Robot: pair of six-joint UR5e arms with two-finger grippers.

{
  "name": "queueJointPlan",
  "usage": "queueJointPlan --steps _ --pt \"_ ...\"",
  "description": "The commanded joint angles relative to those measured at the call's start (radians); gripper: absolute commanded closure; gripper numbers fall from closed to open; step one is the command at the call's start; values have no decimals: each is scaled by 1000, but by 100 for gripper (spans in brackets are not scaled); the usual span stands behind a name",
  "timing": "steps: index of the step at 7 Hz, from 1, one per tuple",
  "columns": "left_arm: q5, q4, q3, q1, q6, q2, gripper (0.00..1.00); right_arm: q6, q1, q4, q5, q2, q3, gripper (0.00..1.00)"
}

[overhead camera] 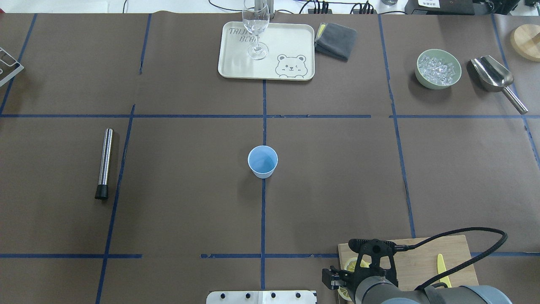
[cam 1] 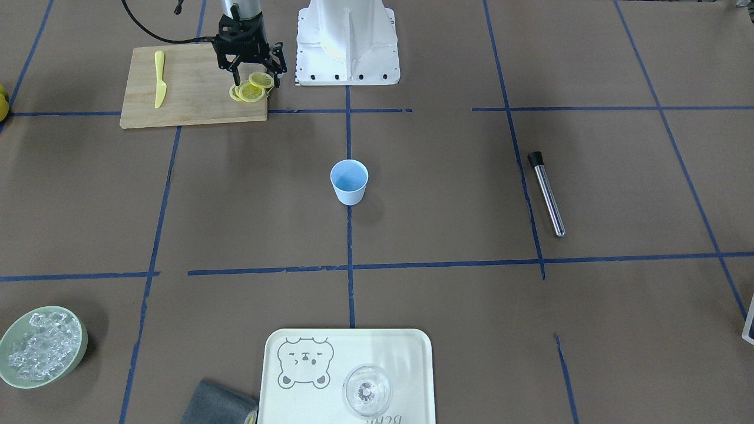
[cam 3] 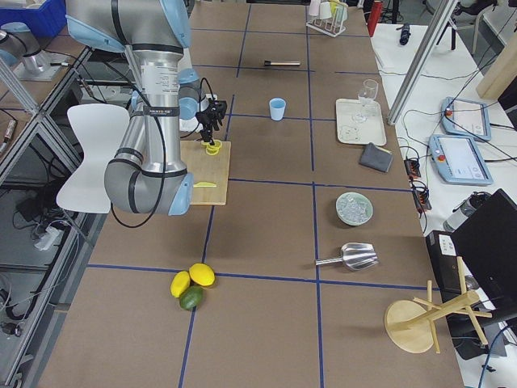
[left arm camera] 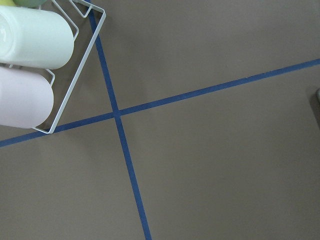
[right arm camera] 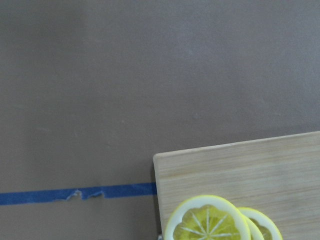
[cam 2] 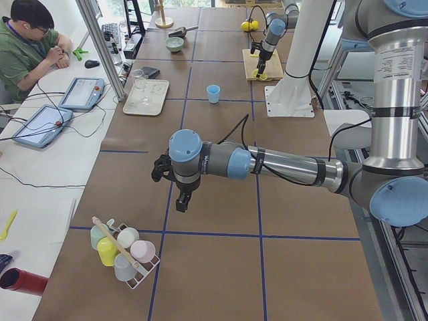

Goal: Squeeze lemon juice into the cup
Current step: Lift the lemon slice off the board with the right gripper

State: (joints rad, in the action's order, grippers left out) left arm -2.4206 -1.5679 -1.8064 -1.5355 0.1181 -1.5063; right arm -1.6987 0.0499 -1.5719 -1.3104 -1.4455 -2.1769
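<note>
Hovering over lemon [cam 1: 252,92] on board [cam 1: 188,100] — right gripper [cam 1: 255,81], jaws spread (left gripper [cam 2: 182,202]: cannot tell).

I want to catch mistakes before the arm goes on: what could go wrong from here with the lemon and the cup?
1. The lemon slices overlap at the corner of the cutting board, so the right gripper may take two at once or push one off the edge.
2. The cup stands far from the board and looks small and probably light. A low approach could tip it, or the juice could miss it.
</note>
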Motion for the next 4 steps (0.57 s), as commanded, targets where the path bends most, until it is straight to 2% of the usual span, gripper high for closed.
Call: queueJointPlan --steps 1,4 --pt "0 0 -1 0 0 0 0 1 -2 0 -15 -1 12 0" --pt "0 0 -1 0 0 0 0 1 -8 0 -32 -13 14 0"
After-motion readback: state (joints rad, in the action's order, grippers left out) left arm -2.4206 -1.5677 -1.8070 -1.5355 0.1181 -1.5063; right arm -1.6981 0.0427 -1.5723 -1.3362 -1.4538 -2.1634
